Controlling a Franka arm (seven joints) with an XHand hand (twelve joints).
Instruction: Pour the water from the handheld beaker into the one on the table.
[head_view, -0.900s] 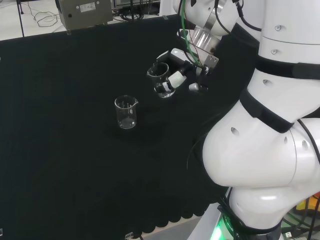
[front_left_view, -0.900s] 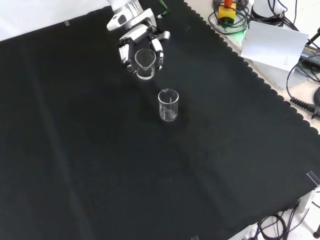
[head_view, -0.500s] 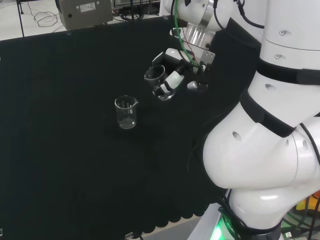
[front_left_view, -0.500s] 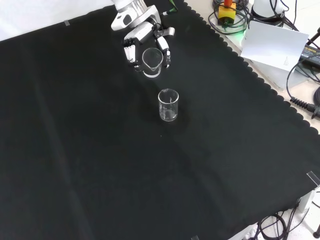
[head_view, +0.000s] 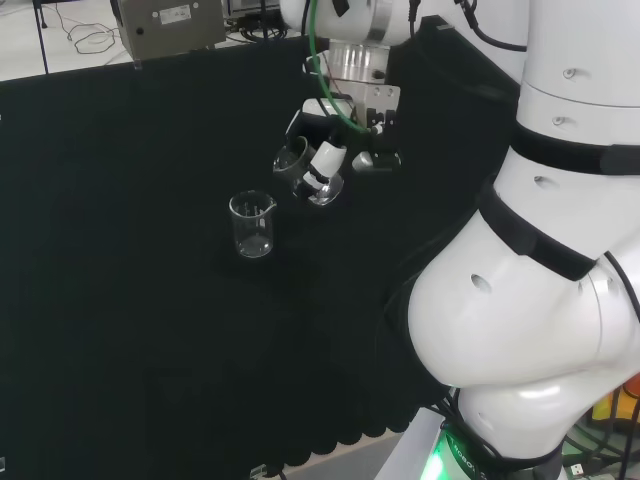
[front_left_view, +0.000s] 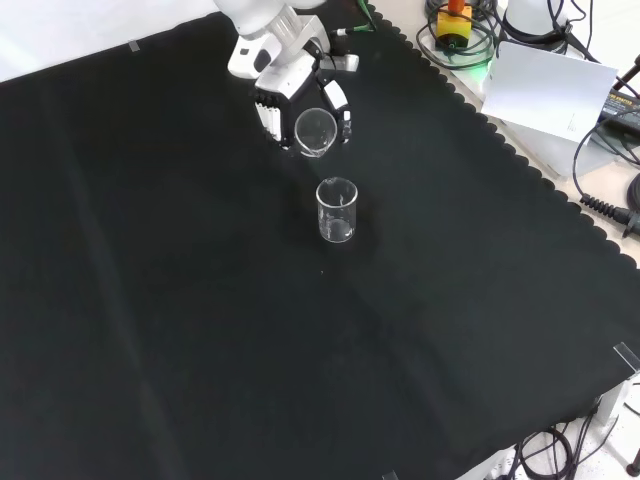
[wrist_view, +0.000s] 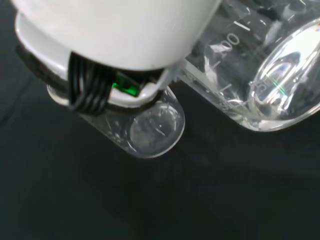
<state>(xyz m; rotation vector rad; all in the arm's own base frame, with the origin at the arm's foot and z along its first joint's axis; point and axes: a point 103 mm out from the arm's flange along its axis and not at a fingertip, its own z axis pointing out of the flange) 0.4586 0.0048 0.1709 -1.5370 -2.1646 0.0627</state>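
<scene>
My hand (head_view: 332, 152) (front_left_view: 283, 88) is curled round a clear glass beaker (head_view: 304, 170) (front_left_view: 315, 132), held above the cloth and tilted, its mouth turned toward the second beaker. That second clear beaker (head_view: 252, 225) (front_left_view: 337, 210) stands upright on the black cloth, just left of the held one in the head view and just below it in the front view. The wrist view has the held beaker (wrist_view: 260, 70) close and large, a little water pooled in it, with the standing beaker (wrist_view: 145, 127) under a white part of the hand (wrist_view: 115, 35).
The arm's big white links (head_view: 540, 250) rise at the right of the head view. A grey box (head_view: 170, 25) sits past the cloth's far edge there. Cables, a white sheet (front_left_view: 555, 90) and a yellow device lie beyond the cloth's scalloped edge in the front view.
My hand has carried the held beaker closer to the standing beaker and tipped it further toward it. The standing beaker has stayed in place.
</scene>
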